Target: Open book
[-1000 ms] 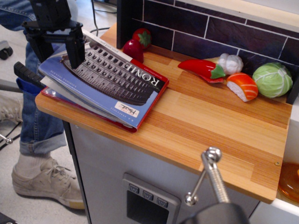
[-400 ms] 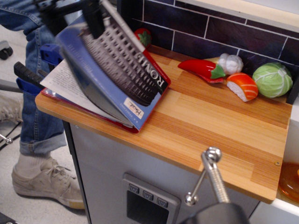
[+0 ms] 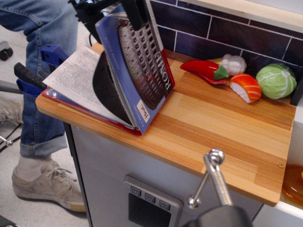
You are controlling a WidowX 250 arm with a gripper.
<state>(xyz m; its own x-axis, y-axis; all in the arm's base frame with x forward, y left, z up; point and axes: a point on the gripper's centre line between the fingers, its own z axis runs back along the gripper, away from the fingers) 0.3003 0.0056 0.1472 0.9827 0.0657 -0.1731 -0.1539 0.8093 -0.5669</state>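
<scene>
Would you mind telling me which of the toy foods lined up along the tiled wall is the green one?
It is the cabbage, a round, pale green, veined head at the far right end of the row, next to the orange-and-white salmon sushi. The pepper is red and the garlic white.

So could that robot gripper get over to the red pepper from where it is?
Probably not directly: the gripper is open, with a finger on each side of the book cover, and the raised cover stands between it and the red pepper. Once clear of the cover, the counter around the pepper looks open.
</scene>
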